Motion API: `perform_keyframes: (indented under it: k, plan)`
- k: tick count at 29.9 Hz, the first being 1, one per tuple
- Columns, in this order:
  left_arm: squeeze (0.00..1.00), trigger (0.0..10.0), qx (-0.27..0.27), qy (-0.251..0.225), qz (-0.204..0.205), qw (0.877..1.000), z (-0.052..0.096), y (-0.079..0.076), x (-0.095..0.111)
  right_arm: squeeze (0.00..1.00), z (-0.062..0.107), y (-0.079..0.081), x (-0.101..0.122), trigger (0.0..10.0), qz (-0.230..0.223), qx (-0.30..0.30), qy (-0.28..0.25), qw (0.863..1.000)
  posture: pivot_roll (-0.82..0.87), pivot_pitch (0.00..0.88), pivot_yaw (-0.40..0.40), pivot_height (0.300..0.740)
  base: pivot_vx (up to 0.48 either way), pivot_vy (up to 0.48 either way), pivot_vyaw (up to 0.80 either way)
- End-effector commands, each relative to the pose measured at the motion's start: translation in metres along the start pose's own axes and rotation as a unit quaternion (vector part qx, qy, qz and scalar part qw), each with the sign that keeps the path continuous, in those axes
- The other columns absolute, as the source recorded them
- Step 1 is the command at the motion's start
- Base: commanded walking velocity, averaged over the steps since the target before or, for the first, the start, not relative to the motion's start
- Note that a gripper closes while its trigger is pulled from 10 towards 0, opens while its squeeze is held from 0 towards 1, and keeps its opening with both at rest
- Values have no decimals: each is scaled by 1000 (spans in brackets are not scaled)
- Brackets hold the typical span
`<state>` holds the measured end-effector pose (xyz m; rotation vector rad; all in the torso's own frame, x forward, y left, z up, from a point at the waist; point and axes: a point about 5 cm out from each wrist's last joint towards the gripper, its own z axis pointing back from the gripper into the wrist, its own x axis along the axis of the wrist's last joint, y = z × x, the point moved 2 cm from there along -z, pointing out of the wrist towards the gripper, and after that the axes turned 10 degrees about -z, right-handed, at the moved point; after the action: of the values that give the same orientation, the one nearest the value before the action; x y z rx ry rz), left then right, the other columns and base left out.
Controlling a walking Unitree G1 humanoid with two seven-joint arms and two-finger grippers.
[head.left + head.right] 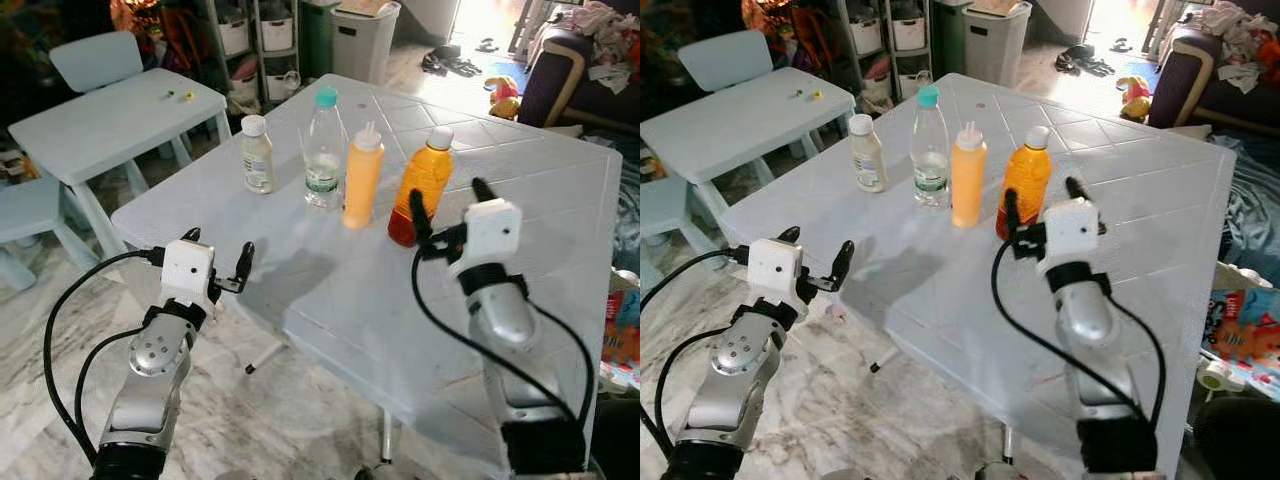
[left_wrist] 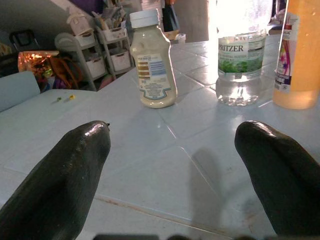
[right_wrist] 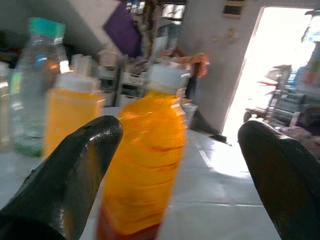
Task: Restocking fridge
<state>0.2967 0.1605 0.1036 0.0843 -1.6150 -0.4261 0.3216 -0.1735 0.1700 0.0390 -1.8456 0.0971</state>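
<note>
On the pale blue table (image 1: pixel 540 200) stand, from left to right, a small cream bottle (image 1: pixel 257 154), a clear water bottle (image 1: pixel 324 148) with a teal cap, a yellow-orange squeeze bottle (image 1: pixel 362 176) and an orange juice bottle (image 1: pixel 421 186) with a white cap. My right gripper (image 1: pixel 448 210) is open just in front of the juice bottle (image 3: pixel 145 165), its fingers (image 3: pixel 67 170) wide apart and not touching it. My left gripper (image 1: pixel 218 258) is open at the table's near left edge, facing the cream bottle (image 2: pixel 152 60) and the water bottle (image 2: pixel 240 50).
A small pale blue table (image 1: pixel 110 110) and chair (image 1: pixel 95 55) stand at the left. Storage shelves (image 1: pixel 255 40) and a bin (image 1: pixel 362 35) are behind. A dark sofa (image 1: pixel 580 70) with clothes sits at the back right. The floor is marble tile (image 1: pixel 290 420).
</note>
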Motion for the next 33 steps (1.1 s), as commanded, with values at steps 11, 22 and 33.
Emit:
perform_keyframes:
  k: [11, 22, 33]
  plan:
    - [0, 10000, -5, -3, -7, 1000, 0, 2, 3, 0, -30, -2, 15, 10000, -16, 18, -19, 1000, 32, 0, 18, 740, 0, 0, 0]
    - [0, 10000, -9, -4, -12, 1000, 2, 3, 5, 0, -59, -1, 25, 10000, -15, 49, -21, 998, 60, 0, 26, 740, 0, 0, 0]
    - [0, 10000, -11, -4, -16, 1000, 2, 4, 6, 0, -76, -2, 18, 0, -10, 55, 17, 998, 74, 0, 29, 740, 0, 0, 0]
